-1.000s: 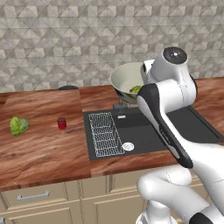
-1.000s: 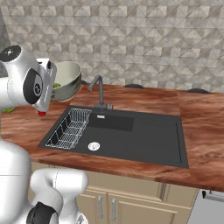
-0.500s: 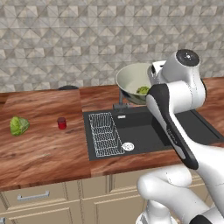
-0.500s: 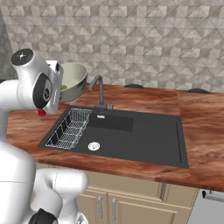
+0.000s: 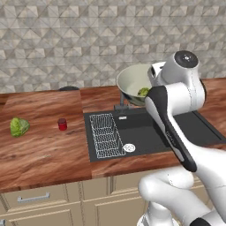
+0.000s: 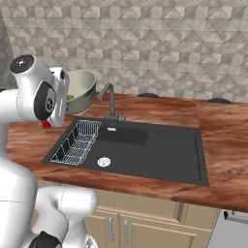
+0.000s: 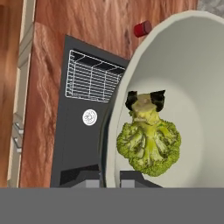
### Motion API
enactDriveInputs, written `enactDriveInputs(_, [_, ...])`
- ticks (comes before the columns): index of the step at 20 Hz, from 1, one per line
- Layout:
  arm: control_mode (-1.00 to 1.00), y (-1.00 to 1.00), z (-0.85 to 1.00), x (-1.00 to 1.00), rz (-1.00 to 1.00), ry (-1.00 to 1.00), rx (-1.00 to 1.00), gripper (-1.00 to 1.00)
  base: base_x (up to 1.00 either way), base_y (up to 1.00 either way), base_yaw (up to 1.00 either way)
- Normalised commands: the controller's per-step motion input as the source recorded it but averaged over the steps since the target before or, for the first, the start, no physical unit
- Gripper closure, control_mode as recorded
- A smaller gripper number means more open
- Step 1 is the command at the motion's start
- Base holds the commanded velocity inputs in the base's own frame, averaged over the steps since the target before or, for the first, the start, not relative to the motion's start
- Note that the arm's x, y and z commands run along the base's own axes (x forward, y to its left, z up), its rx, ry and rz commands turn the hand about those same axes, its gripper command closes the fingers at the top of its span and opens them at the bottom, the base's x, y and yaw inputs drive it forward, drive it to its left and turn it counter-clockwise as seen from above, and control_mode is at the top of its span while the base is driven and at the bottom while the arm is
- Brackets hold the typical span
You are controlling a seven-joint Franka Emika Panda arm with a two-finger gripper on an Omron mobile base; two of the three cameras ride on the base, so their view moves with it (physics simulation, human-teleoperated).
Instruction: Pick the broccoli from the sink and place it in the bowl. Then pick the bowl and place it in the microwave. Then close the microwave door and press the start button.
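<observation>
The bowl [image 5: 136,81] has swung right, arm hiding its rim.

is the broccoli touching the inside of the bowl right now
Touching. In the hand view the broccoli lies flat against the pale inner wall of the bowl with no gap around it; the left base view shows it inside the raised bowl too.

Light is even and bright, with no clear source or glare. The bowl [image 7: 183,65] shades softly toward the lower right of the hand view. Edges look sharp, slightly pixelated, without edge distortion.
</observation>
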Motion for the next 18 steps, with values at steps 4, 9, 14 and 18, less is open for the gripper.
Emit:
enactDriveInputs(4, [1.00, 0.00, 0.00, 0.00, 0.00, 0.00, 0.00, 1.00, -0.12, 0.00, 0.00])
enactDriveInputs(9, [1.00, 0.00, 0.00, 0.00, 0.00, 0.00, 0.00, 1.00, -0.35, -0.01, 0.04])
enactDriveInputs(14, [1.00, 0.00, 0.00, 0.00, 0.00, 0.00, 0.00, 1.00, -0.14, 0.00, 0.42])
enactDriveInputs(18, [1.00, 0.00, 0.00, 0.00, 0.00, 0.00, 0.00, 1.00, 0.00, 0.09, 0.62])
